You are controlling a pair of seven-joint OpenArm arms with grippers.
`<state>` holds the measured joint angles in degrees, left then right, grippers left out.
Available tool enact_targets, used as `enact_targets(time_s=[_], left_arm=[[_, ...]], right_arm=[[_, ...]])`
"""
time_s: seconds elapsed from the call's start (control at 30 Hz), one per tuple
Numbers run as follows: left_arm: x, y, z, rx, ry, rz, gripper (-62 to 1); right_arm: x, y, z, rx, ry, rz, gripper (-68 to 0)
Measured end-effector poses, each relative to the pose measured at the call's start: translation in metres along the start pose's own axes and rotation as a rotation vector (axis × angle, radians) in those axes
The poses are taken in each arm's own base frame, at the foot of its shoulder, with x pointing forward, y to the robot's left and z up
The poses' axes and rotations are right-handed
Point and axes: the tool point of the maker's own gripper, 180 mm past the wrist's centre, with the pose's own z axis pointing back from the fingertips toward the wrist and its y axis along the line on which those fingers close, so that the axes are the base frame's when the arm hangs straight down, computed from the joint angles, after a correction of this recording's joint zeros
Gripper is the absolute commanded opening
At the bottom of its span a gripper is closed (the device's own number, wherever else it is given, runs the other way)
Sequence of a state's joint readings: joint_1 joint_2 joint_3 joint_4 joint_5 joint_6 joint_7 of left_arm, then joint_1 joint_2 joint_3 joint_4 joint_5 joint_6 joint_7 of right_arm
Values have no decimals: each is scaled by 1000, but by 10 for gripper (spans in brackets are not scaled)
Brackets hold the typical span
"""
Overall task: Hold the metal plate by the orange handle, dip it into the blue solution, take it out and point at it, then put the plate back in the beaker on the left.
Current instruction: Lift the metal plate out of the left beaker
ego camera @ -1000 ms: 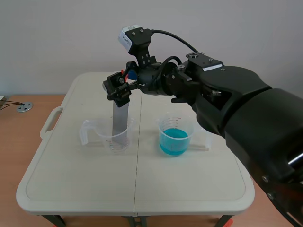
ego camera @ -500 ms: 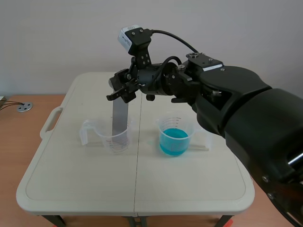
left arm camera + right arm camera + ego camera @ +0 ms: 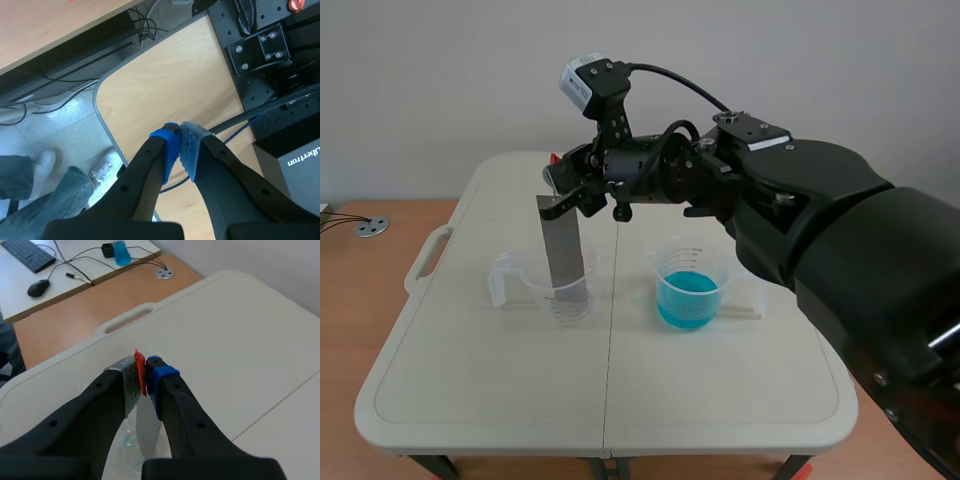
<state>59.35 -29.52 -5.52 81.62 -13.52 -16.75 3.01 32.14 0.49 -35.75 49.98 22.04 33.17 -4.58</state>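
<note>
My left claw (image 3: 179,137) is closed on nothing, its two blue pads pressed together. It hangs over a wooden desk (image 3: 165,75), with a person's shoes (image 3: 107,165) on the floor beyond the desk's edge.

On the white table (image 3: 470,380), the clear beaker (image 3: 570,305) stands left of the middle seam, its handle turned to the left. The metal plate (image 3: 563,245) has its lower end inside that beaker. It rises out leaning a little, its top toward the left. I cannot tell whether it touches the bottom.

My right claw (image 3: 563,190) is clamped on the orange handle (image 3: 140,371) at the plate's top, a finger on either face, gripping it above the beaker.

Further right, well apart from the plate, the second beaker (image 3: 692,262) holds the blue solution (image 3: 686,302). My right arm comes in from the right, raised above the table.
</note>
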Motion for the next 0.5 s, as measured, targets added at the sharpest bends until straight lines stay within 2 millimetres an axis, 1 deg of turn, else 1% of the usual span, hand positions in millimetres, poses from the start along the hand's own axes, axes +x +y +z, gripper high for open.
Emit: enact_targets(time_s=[0.2,0.33,0.5], left_arm=[[0,0,0,0,0,0,-582],[0,0,0,0,0,0,-582],[0,0,0,0,0,0,-582]], right_arm=[[4,1,0,3,-28,0,-660],[9,11,7,48,-55,40,-660],[19,20,16,57,-86,95,-660]])
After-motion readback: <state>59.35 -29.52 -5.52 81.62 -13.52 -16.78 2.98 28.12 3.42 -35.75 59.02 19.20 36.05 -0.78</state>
